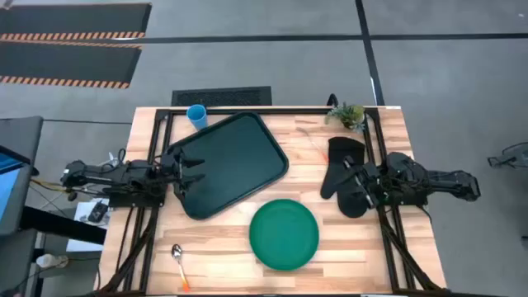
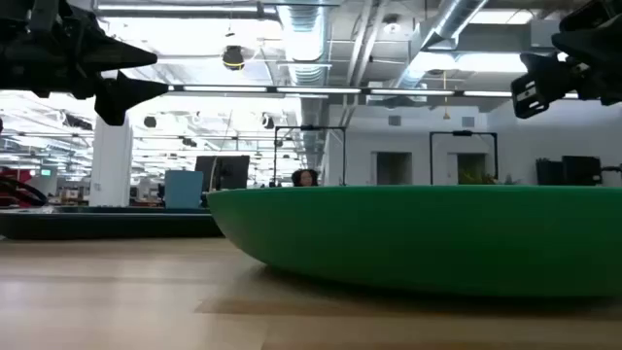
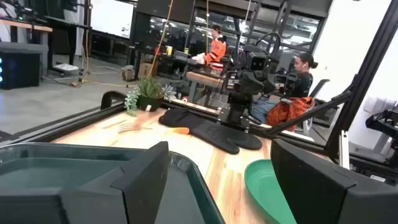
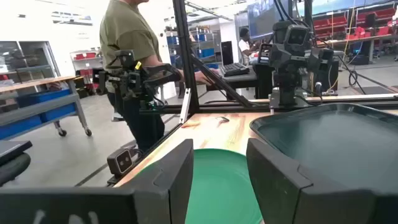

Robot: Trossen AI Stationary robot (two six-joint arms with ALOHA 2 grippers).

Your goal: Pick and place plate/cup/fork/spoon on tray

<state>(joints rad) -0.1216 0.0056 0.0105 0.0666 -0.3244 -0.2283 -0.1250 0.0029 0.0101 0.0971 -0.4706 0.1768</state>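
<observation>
No text, label, brand, number or sign can be read in any view; the monitors and room fixtures in the background are too small to make out.

black oven mitt (image 1: 343, 173) on the table's right side, small potted plant (image 1: 347, 115) at the far right corner

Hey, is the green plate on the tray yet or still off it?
Off it. The plate lies flat on the wooden table beside the tray, whose surface is bare in the high view.
</observation>
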